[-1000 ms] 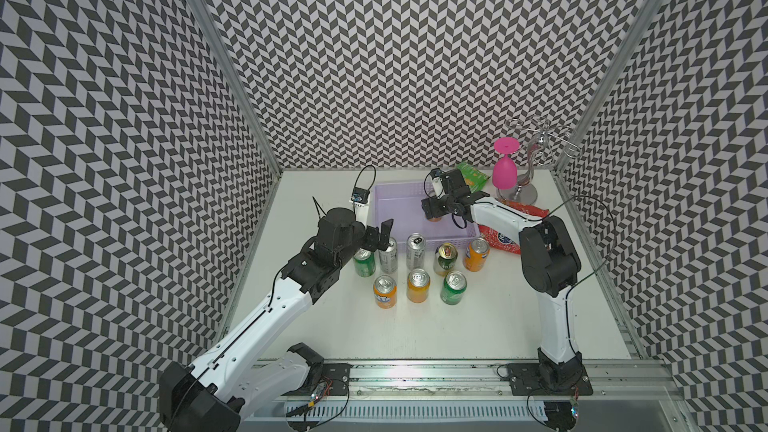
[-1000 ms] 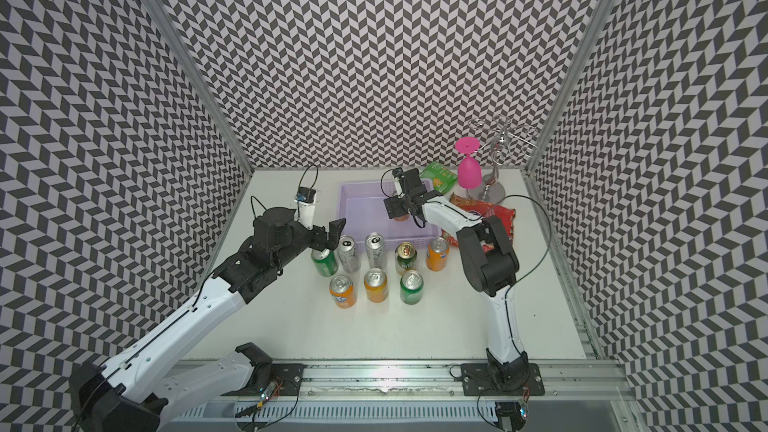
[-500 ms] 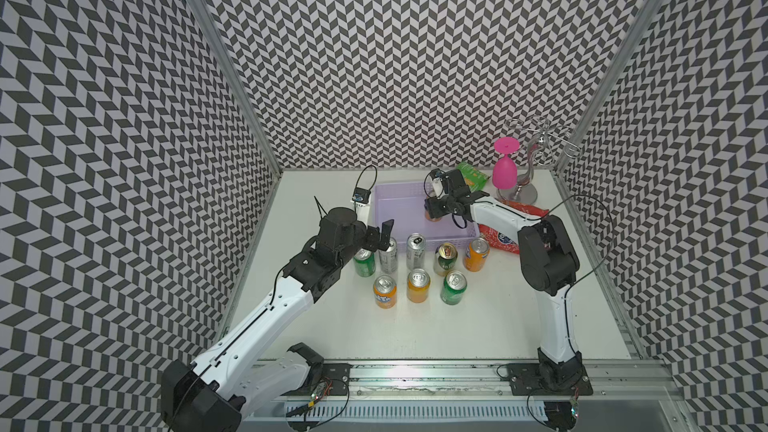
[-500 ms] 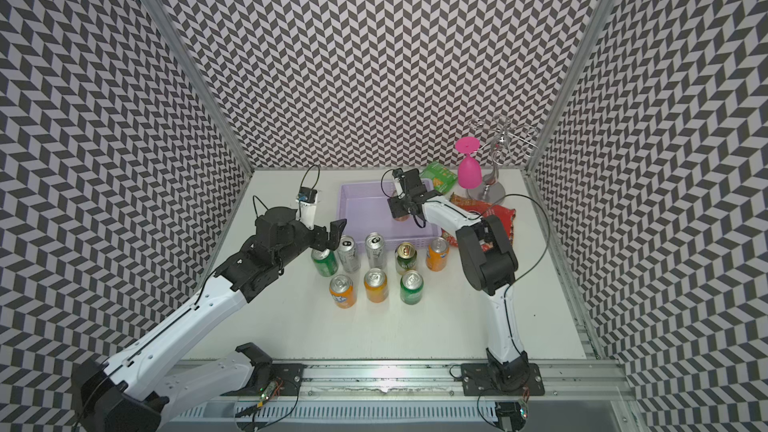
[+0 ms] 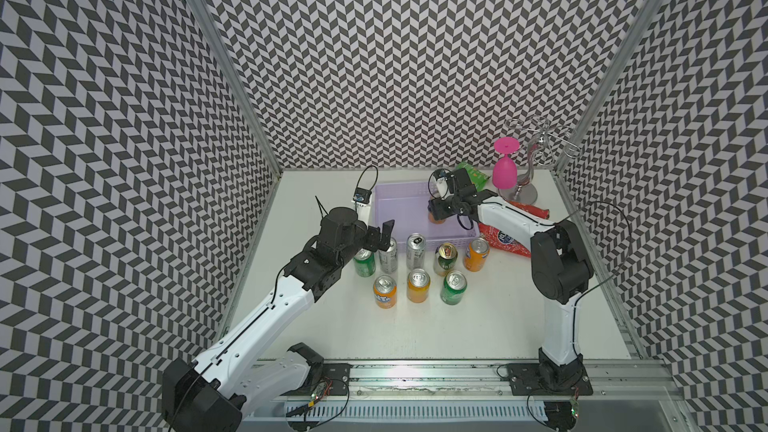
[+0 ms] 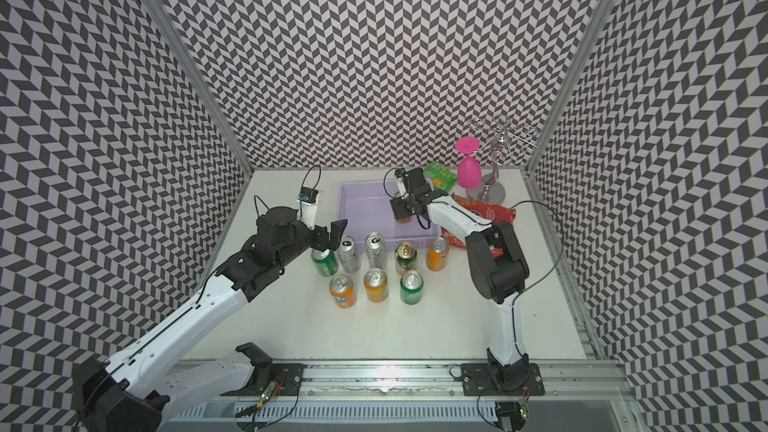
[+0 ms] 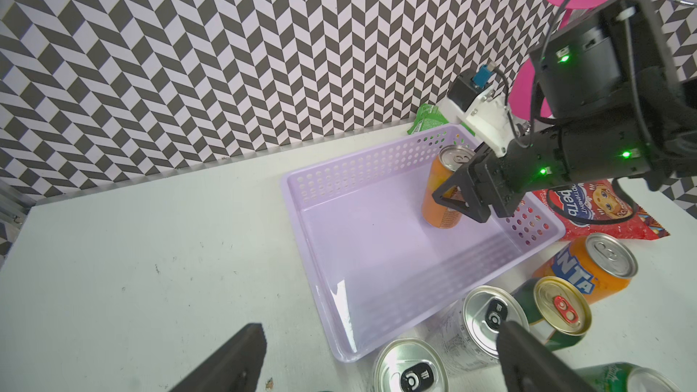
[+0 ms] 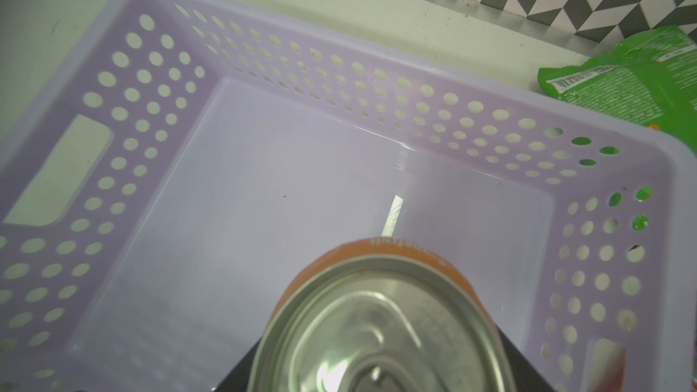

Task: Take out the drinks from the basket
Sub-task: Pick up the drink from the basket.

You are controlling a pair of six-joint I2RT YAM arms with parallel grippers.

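Note:
The lavender basket (image 5: pixel 399 201) (image 6: pixel 365 205) (image 7: pixel 369 243) (image 8: pixel 151 107) holds one orange can (image 7: pixel 439 197) (image 8: pixel 381 318), upright near its right end. My right gripper (image 5: pixel 441 213) (image 7: pixel 449 190) (image 8: pixel 381 378) is shut on that can, one finger on each side. In both top views the gripper hides most of the can. Several more drinks stand on the table in front of the basket, among them a silver can (image 5: pixel 415 249) and an orange can (image 5: pixel 476 253). My left gripper (image 5: pixel 380 238) (image 6: pixel 332 234) (image 7: pixel 380 328) hangs open and empty over the leftmost cans, by the basket's front left corner.
A green snack bag (image 5: pixel 473 174) lies behind the basket's right end. A red snack bag (image 5: pixel 505 238) lies to its right. An upturned pink goblet (image 5: pixel 505 168) and a wire stand (image 5: pixel 536 147) occupy the back right corner. Patterned walls enclose three sides.
My right gripper's jaws have closed in on the orange can inside the basket. The left arm has hardly moved and its gripper stays open.

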